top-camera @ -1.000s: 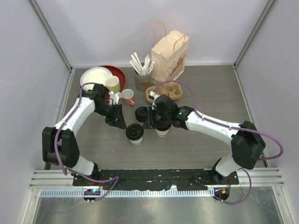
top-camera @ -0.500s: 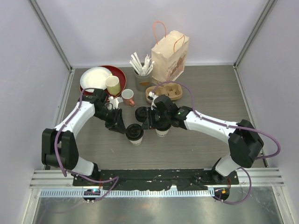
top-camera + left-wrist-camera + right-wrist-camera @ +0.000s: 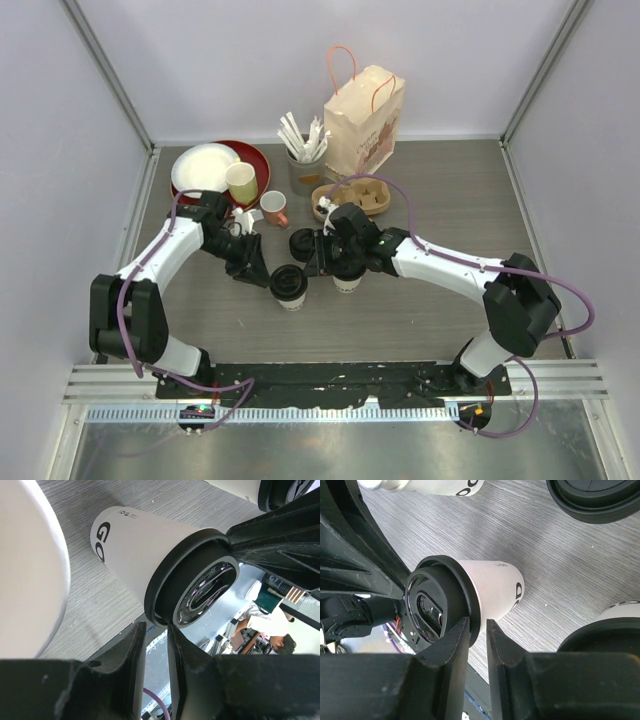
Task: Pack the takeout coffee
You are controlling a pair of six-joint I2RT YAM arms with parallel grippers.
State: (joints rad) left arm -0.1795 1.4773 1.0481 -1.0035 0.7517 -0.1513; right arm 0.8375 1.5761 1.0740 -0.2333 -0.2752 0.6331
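Note:
A cream-white paper cup with a black lid [image 3: 289, 288] stands mid-table, between both grippers. My left gripper [image 3: 267, 271] reaches it from the left. In the left wrist view its jaws [image 3: 156, 626] stand nearly together, with the lid's rim [image 3: 165, 615] at the tips, on the cup [image 3: 132, 545]. My right gripper [image 3: 312, 263] reaches the same lid from the right. In the right wrist view its jaws [image 3: 477, 622] straddle the lid's rim [image 3: 472, 610] on the cup [image 3: 495, 587]. The second lidded cup [image 3: 347, 282] stands under the right wrist and shows in the right wrist view [image 3: 605, 632].
A loose black lid [image 3: 301, 243] lies behind the cups. A cardboard cup carrier [image 3: 352, 198], a paper bag [image 3: 365, 120] and a tin of stirrers [image 3: 304, 165] stand at the back. A green mug [image 3: 241, 183], a pink-handled cup [image 3: 272, 208] and plates [image 3: 205, 165] stand back left.
My left gripper has barely moved and is still at the front cup's lid. My right arm has shifted only slightly.

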